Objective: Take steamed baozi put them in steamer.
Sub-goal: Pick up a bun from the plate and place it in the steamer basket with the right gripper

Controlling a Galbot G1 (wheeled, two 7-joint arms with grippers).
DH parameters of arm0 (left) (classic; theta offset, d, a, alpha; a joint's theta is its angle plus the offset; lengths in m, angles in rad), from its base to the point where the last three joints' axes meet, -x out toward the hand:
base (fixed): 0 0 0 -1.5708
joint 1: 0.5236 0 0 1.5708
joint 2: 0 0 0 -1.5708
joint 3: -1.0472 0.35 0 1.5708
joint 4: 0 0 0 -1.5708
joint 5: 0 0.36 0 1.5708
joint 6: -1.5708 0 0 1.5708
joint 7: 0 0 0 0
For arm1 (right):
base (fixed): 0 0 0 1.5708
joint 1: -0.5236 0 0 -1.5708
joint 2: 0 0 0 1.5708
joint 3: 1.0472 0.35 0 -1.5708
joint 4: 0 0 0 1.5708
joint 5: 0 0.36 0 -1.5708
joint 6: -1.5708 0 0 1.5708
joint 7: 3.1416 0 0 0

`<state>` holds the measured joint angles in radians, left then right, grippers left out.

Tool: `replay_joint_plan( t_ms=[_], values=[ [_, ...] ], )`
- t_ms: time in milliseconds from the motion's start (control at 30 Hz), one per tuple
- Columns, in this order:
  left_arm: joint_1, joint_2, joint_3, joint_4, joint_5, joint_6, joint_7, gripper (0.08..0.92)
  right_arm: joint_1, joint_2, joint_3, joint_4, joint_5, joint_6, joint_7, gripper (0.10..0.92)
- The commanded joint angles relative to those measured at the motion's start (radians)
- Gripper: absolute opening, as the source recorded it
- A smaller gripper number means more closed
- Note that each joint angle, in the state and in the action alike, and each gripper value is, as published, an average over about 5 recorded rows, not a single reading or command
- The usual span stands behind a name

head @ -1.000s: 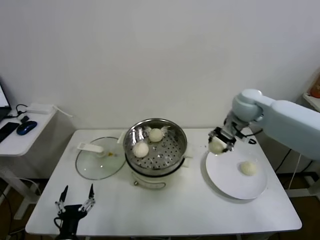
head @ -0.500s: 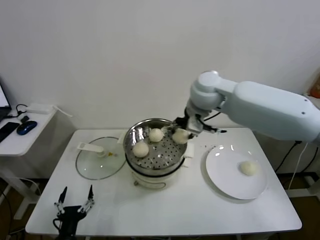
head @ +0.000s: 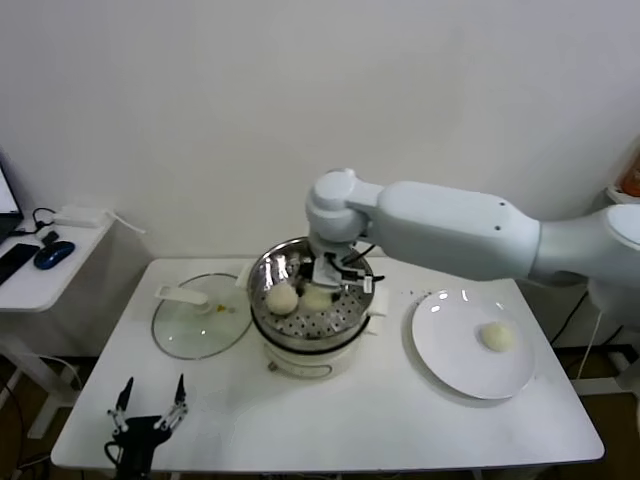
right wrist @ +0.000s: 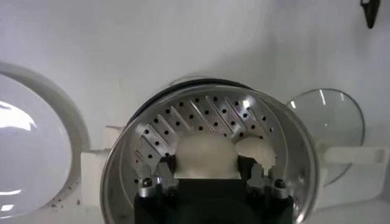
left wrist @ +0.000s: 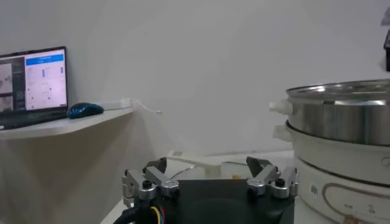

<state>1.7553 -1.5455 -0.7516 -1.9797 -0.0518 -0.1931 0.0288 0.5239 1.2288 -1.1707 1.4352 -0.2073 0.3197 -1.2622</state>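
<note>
The steamer (head: 258,285) stands mid-table, a steel basket on a white pot base. My right gripper (head: 322,284) reaches down into it and is shut on a cream-white baozi (head: 317,298), low over the perforated bottom. In the right wrist view the gripper (right wrist: 207,169) has this baozi (right wrist: 206,152) between its fingers, inside the basket (right wrist: 159,122). A second baozi (head: 281,297) lies right beside it, also in the wrist view (right wrist: 256,149). One more baozi (head: 497,336) lies on the white plate (head: 450,355). My left gripper (head: 150,404) is open and empty at the table's front left.
The glass lid (head: 195,325) with a white handle lies flat left of the steamer, and shows in the right wrist view (right wrist: 332,122). A side table with a mouse (head: 52,254) stands at far left. The left wrist view shows the steamer's side (left wrist: 341,119).
My right arm has carried the baozi from above the plate leftward over the steamer's rim and lowered it into the basket beside another baozi. The left arm has not moved.
</note>
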Motion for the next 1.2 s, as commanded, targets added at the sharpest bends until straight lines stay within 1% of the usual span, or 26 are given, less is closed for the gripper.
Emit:
replay_joint_plan(
  t_ms=[33,967,1067,1200],
  values=[
    [-0.003,0.000,0.000,0.008,-0.001,-0.001,-0.001,0.823,-0.030,0.081,-0.045,-0.091,-0.019,0.034,-0.009,0.663],
    [-0.024,0.003,-0.004,0.027,-0.011,0.006,0.000,0.823,-0.088,0.125,-0.055,-0.134,-0.051,0.070,-0.010,0.697],
    [-0.025,0.003,-0.005,0.029,-0.013,0.006,0.000,0.823,-0.091,0.128,-0.056,-0.137,-0.051,0.074,-0.009,0.709],
    [-0.026,0.003,-0.004,0.032,-0.013,0.005,0.000,0.823,-0.095,0.128,-0.055,-0.138,-0.052,0.077,-0.008,0.746]
  ],
)
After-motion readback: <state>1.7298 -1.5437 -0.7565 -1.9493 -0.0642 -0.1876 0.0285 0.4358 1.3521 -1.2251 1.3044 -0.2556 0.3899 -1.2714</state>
